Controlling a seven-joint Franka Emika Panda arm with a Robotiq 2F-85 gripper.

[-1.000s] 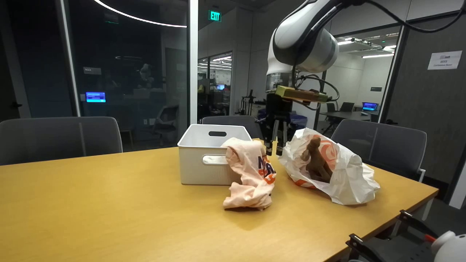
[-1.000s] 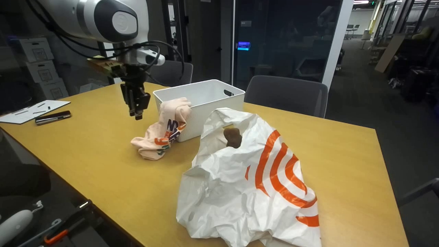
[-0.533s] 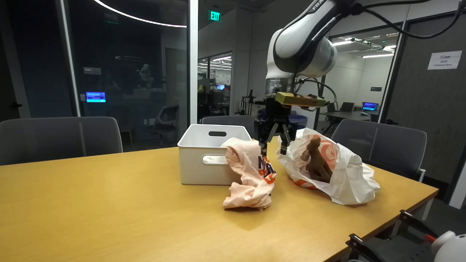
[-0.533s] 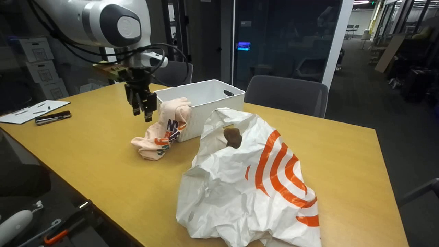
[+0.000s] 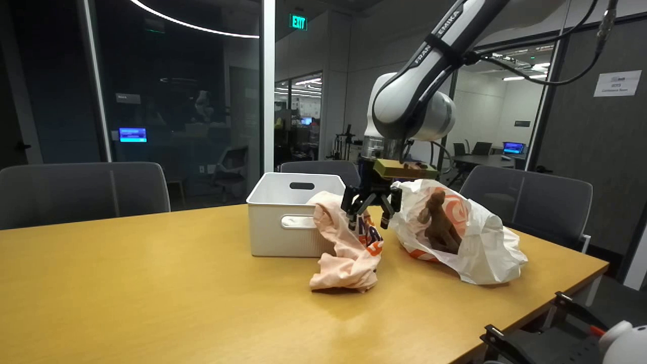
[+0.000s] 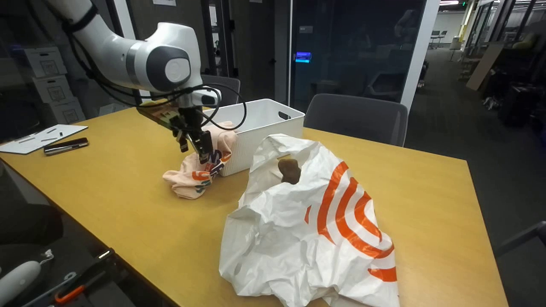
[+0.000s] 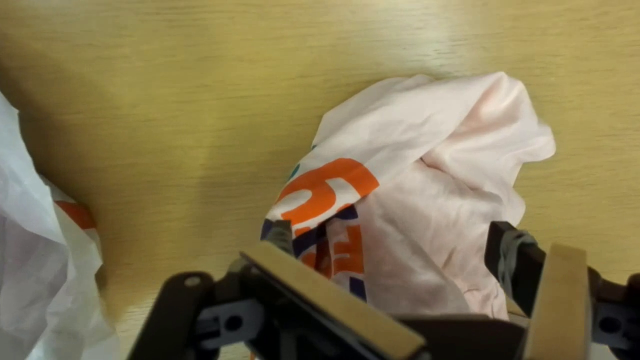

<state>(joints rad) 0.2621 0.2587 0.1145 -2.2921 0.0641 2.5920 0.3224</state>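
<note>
- Hand [image 5: 369,223] is gripping nothing; its 2 fingers [image 7: 525,280] are standing apart, bracketing the pink cloth [image 7: 425,210] in wrist view, contact unclear.
- Cloth is hanging over the edge of the white box [image 5: 283,241], bottom end lying on the tabletop [image 5: 151,293].
- My read: step is lining up on the cloth. Clearing the box wall and pinching thick folds, not 1 layer, is giving the firmest grip.
- Arm [image 5: 407,98] is slanting down, hand pointing at the tabletop.
</note>
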